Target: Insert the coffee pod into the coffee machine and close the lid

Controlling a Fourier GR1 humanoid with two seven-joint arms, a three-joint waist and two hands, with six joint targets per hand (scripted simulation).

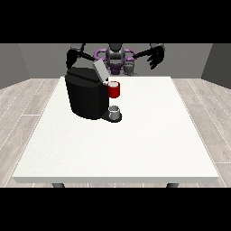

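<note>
Item: cup [115,109], grey, small, upright on the machine's low front ledge, just below the red thing at the machine [114,90]. It lies well apart from both hands, nearer the camera than either; neither hand touches it. From the hand at the view's right [156,56] it sits far toward the view's left and well forward over the worktop. From the hand at the view's left [72,57] it sits toward the view's right and forward, with the machine's body between.

Item: coffee machine [88,95], black, bulky, standing on the worktop [135,144] at its far left part. Its lid [100,70], pale grey, is raised and tilted back.

Item: hand at the view's right, black, raised above the worktop's far edge, fingers spread and hanging relaxed, holding nothing.

Item: hand at the view's left, black, raised just behind and above the machine's top; how its fingers lie cannot be told.

Item: worktop, white, large, square.

Item: floor [27,103], pale wood planks, around the worktop.
</note>
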